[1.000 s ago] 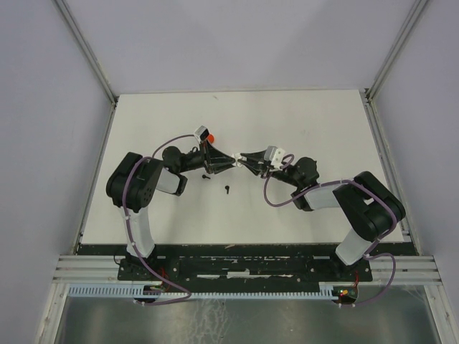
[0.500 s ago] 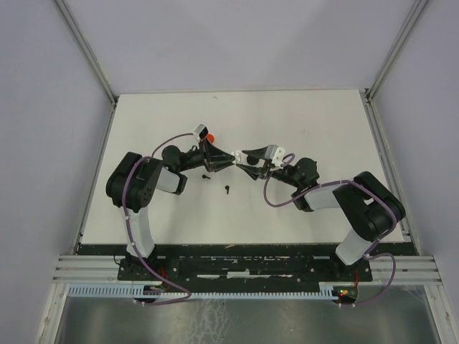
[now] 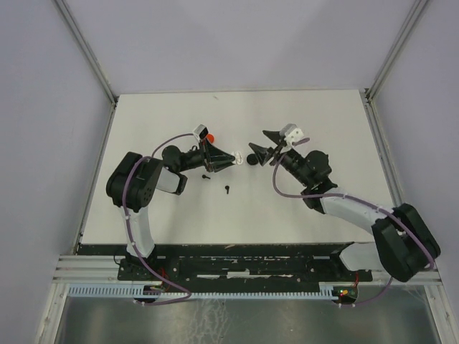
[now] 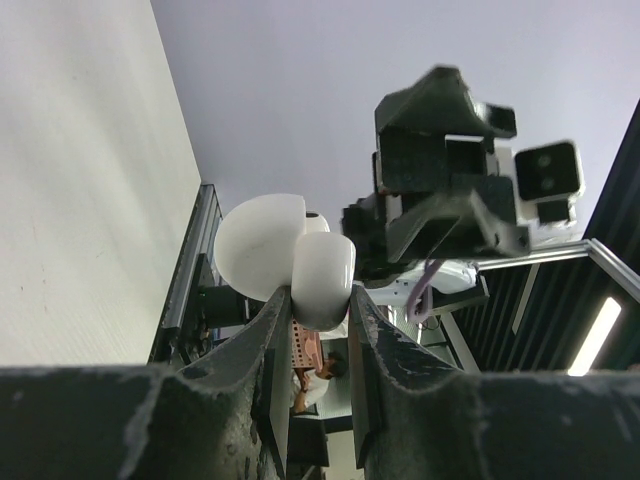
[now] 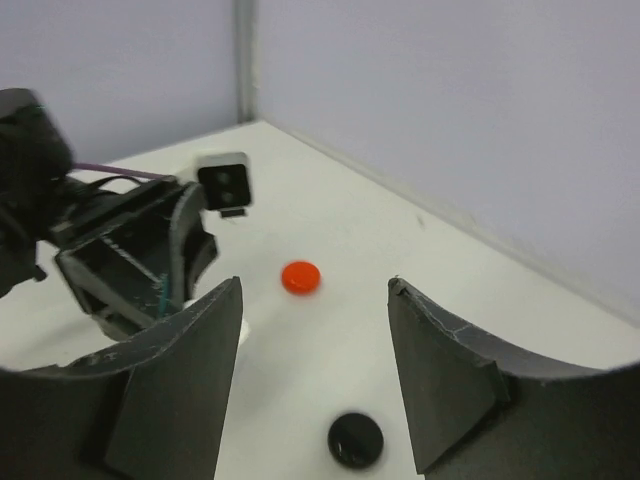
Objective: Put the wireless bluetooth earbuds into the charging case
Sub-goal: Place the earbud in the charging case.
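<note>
Case (image 4: 258, 245) — between fingers (image 4: 268, 345) of left tool (image 4: 319, 300)

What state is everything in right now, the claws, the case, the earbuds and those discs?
Left claw: shut on the case.
Right claw: open, empty.
Case: lid open, gripped in the left claw.
Black earbuds: loose on the table, not in the case.
Red disc: flat on the table.
Black disc: flat on the table.
</note>
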Available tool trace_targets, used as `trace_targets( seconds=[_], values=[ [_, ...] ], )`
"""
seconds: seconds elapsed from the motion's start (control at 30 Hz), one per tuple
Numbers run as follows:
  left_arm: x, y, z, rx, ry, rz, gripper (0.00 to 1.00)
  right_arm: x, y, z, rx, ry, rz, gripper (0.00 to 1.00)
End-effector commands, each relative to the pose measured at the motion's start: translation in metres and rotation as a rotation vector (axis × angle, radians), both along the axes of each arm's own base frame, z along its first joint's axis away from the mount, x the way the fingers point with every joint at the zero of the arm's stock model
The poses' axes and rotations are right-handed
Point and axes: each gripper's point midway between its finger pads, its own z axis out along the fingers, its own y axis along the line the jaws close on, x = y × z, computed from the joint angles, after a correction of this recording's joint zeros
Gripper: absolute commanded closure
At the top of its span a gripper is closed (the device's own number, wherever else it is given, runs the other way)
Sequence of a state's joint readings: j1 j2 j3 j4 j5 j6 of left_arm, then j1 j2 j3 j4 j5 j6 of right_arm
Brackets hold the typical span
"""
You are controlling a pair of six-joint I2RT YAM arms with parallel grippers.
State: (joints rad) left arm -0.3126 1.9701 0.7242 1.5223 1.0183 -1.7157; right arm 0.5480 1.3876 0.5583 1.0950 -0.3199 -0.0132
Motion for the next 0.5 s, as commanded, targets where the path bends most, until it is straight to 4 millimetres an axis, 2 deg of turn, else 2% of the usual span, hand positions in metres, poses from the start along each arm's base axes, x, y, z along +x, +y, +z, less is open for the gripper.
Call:
trace_targets(
  seconds=[0.0,0.07,0.13,0.3,0.4,0.47],
  values=[
    [-0.004,0.003,0.029,-0.077,-0.194,0.019,0.97,0.035,-0.062,-0.012,-0.05,0.402,-0.429,0.32],
    [-0.001,0.003,0.028,-0.081,-0.181,0.035,0.97,0.033,-0.074,-0.024,-0.14,0.528,-0.504,0.31],
    [0.004,0.003,0.028,-0.09,-0.165,0.059,0.97,0.03,-0.077,-0.038,-0.208,0.622,-0.524,0.31],
    [0.022,0.006,0.035,-0.138,-0.109,0.139,0.97,0.018,-0.076,-0.081,-0.226,0.734,-0.518,0.29],
    [0.032,0.007,0.047,-0.181,-0.081,0.177,0.97,0.012,-0.074,-0.103,-0.218,0.732,-0.484,0.19],
    [0.038,0.009,0.058,-0.212,-0.073,0.198,0.97,0.011,-0.069,-0.11,-0.212,0.734,-0.46,0.12]
  ],
)
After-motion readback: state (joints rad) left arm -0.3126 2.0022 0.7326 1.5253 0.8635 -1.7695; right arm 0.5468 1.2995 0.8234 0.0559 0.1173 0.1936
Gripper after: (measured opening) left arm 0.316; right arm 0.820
